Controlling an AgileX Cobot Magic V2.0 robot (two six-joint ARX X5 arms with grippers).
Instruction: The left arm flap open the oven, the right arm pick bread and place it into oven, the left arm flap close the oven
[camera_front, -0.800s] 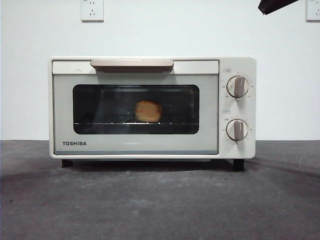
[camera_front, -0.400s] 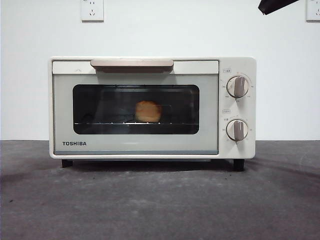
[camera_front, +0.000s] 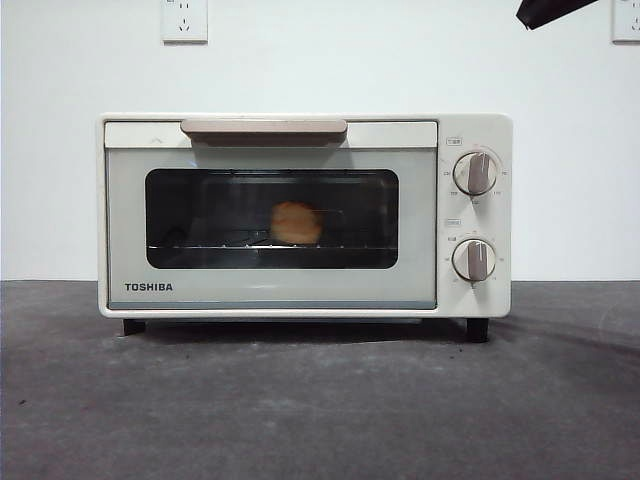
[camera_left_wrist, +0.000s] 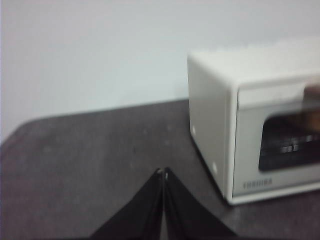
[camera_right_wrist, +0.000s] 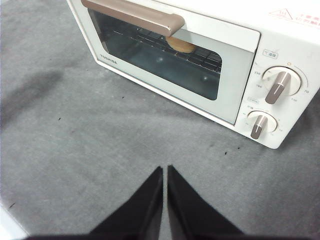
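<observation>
The cream-white TOSHIBA oven (camera_front: 305, 215) stands on the dark table with its door shut. The golden bread (camera_front: 296, 222) lies on the rack inside, seen through the glass window. It also shows in the right wrist view (camera_right_wrist: 180, 46) behind the beige handle (camera_right_wrist: 135, 17). My left gripper (camera_left_wrist: 163, 172) is shut and empty, off to the oven's (camera_left_wrist: 250, 120) left side, well clear of it. My right gripper (camera_right_wrist: 165, 169) is shut and empty, raised in front of the oven (camera_right_wrist: 210, 65). A black arm tip (camera_front: 550, 10) shows at the top right corner of the front view.
Two round knobs (camera_front: 476, 173) sit on the oven's right panel. A white wall with a power outlet (camera_front: 184, 20) stands behind. The grey table (camera_front: 320, 400) stretches in front of the oven.
</observation>
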